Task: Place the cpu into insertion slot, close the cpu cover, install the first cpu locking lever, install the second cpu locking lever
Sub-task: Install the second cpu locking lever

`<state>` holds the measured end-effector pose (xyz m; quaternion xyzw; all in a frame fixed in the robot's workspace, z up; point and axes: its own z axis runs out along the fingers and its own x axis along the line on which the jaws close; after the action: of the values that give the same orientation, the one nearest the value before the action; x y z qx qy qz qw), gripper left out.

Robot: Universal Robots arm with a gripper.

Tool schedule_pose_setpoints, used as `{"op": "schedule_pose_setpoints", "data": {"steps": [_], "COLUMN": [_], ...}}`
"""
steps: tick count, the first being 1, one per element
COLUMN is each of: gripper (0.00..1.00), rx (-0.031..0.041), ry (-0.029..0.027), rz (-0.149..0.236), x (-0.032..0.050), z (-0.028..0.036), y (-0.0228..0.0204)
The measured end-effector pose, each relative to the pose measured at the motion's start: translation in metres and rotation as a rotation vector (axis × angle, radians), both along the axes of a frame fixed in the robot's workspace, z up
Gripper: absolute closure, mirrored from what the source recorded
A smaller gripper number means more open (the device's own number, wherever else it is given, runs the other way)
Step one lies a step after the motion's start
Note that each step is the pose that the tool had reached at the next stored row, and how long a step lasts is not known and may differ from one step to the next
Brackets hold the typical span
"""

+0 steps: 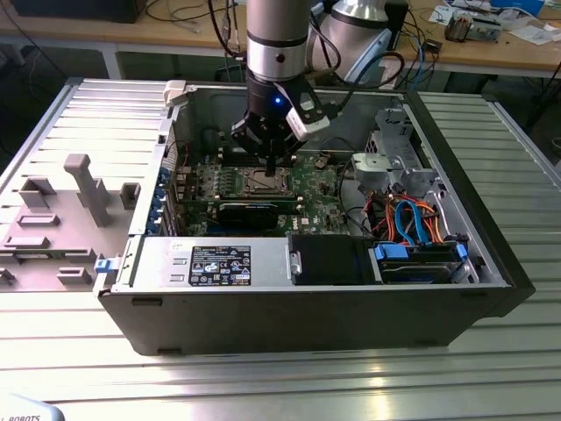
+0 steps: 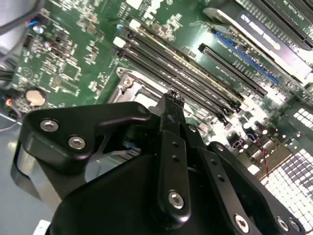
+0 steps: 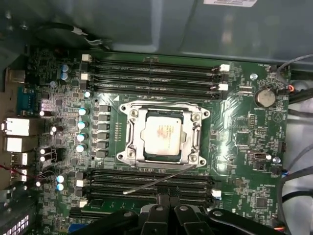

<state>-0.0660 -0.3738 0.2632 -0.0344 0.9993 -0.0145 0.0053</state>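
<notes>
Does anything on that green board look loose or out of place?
One thing: a thin metal lever lies slanted across the black memory slots beside the insertion slot, not tucked along its frame. The cpu sits squarely inside, with the cpu cover down around it.

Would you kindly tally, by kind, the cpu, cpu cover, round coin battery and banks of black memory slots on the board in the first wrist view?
cpu: 1
cpu cover: 1
round coin battery: 1
banks of black memory slots: 2, one on each side of the socket
Total: 5
</notes>
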Motion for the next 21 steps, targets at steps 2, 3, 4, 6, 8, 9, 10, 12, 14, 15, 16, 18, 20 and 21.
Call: {"op": "schedule_pose_setpoints", "data": {"steps": [2,3,4,6,8,9,10,12,14,15,16,18,20,21], "gripper": [0.89,0.89,0.89,0.89,0.89,0.89,0.89,0.89,0.89,0.89,0.89,0.89,0.89,0.89], "rx": [0.002,0.0025,0.0032,0.0037,0.0041,0.0061,0.0108,0.0267,0.0407,0.0458,0.0505,0.0531,0.0531,0.053], "ry": [0.0,0.0,-0.0001,0.0,0.0001,0.0,0.0,0.0,-0.0001,0.0,0.0,-0.0001,0.0,0.0], "rz": [0.0,0.001,0.001,0.001,0.002,0.002,0.002,0.002,0.002,0.002,0.002,0.002,0.003,0.004], "x": [-0.0038,-0.0056,-0.0076,-0.0105,-0.0129,-0.0146,-0.0172,-0.0216,-0.0247,-0.0261,-0.0275,-0.0291,-0.0293,-0.0294], "z": [-0.0015,-0.0023,-0.0035,-0.0053,-0.0063,-0.007,-0.0078,-0.0086,-0.0094,-0.0099,-0.0104,-0.0122,-0.015,-0.017], "y": [-0.0015,-0.0021,-0.0026,-0.0036,-0.0045,-0.005,-0.0058,-0.0078,-0.0107,-0.0123,-0.0139,-0.0165,-0.0174,-0.0177]}}
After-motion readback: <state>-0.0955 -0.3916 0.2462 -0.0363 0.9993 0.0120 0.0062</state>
